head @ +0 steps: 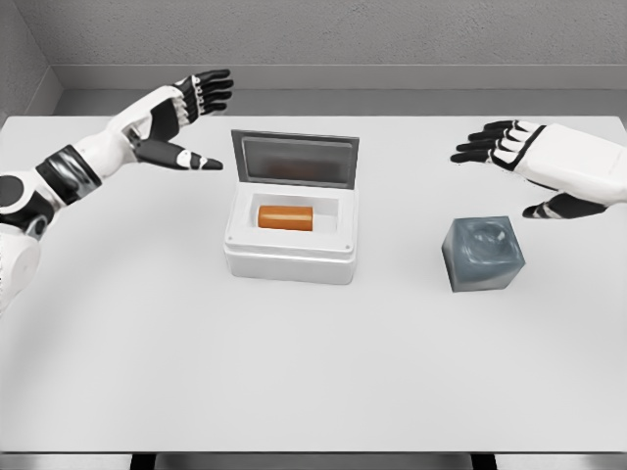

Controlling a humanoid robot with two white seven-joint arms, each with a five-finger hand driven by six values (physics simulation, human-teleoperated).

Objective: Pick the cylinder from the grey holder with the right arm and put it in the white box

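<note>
The orange cylinder [285, 216] lies on its side inside the white box [290, 257], long axis running left to right across the table [313, 372], ends toward my two hands, beneath the raised lid [296, 160]. My right hand [534, 166] hovers with fingers spread and empty, the grey holder [484, 254] just below its thumb, the box well off beyond its fingertips. My left hand [181, 117] is likewise spread and empty, its thumb pointing toward the lid's near corner.
</note>
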